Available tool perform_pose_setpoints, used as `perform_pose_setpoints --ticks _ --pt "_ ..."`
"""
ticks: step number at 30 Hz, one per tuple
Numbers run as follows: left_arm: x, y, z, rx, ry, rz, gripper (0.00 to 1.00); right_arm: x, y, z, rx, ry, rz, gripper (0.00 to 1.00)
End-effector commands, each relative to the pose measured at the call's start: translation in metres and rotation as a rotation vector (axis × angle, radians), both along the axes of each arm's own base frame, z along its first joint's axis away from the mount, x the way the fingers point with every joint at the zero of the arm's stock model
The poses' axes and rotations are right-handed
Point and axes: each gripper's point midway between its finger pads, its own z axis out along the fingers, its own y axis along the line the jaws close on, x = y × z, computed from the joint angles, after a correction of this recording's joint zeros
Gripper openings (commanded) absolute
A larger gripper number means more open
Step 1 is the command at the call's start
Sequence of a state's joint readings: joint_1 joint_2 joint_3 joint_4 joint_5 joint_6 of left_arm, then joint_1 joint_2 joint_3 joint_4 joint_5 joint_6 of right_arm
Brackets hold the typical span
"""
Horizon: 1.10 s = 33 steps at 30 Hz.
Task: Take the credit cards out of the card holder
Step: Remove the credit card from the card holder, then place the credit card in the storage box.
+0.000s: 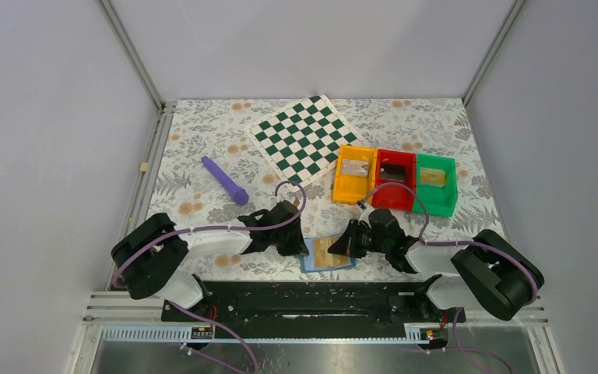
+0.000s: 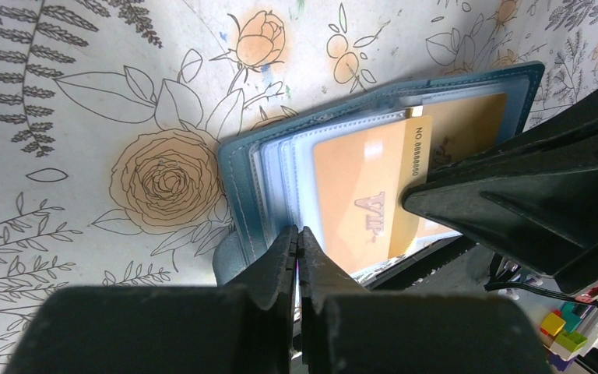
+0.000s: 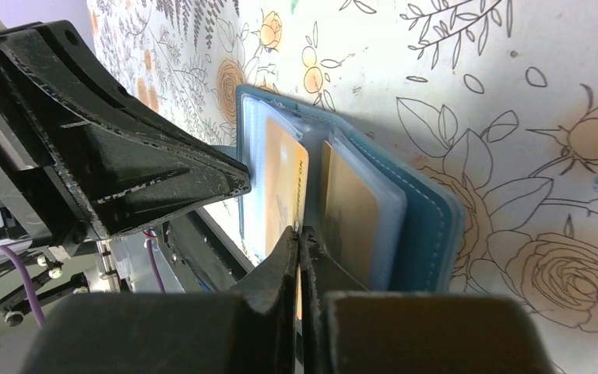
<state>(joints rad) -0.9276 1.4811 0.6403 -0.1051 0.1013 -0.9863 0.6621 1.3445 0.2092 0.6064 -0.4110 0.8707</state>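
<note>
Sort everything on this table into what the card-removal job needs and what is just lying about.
Job: card holder; credit cards; left end effector; right end effector.
Lying about: chequered board; purple stick; coloured bins, though they hold card-like items.

On the floral cloth (image 1: 202, 132) — chequered board (image 1: 304, 139), purple stick (image 1: 224, 180), orange bin (image 1: 350, 193), red bin (image 1: 395, 154), green bin (image 1: 434, 204).

Black-and-white arms (image 1: 212, 243), purple cables (image 1: 202, 228), scuffed black jaws, black base rail (image 1: 304, 300)
</note>
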Motion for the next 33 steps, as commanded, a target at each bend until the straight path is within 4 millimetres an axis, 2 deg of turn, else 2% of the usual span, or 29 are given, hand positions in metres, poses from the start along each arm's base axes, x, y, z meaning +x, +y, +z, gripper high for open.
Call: perform_pose_setpoints --ticks 1,13,28,33 --pt "-0.008 0.037 -0.029 0.185 0.021 0.020 0.01 0.000 -0.010 -0.002 -0.026 -0.021 0.006 0.00" --pt "-0.006 0.040 -0.025 0.194 0.018 0.022 0.01 0.003 -0.030 0.012 -0.097 -0.060 -0.034 0.00" --pt "0.003 0.023 0.011 0.116 -0.029 0.008 0.02 0.004 -0.034 0.044 -0.063 -0.118 -0.065 0.00" --pt "0.007 0.014 0.029 0.066 -0.058 0.004 0.05 0.004 -0.035 0.055 -0.060 -0.137 -0.067 0.00"
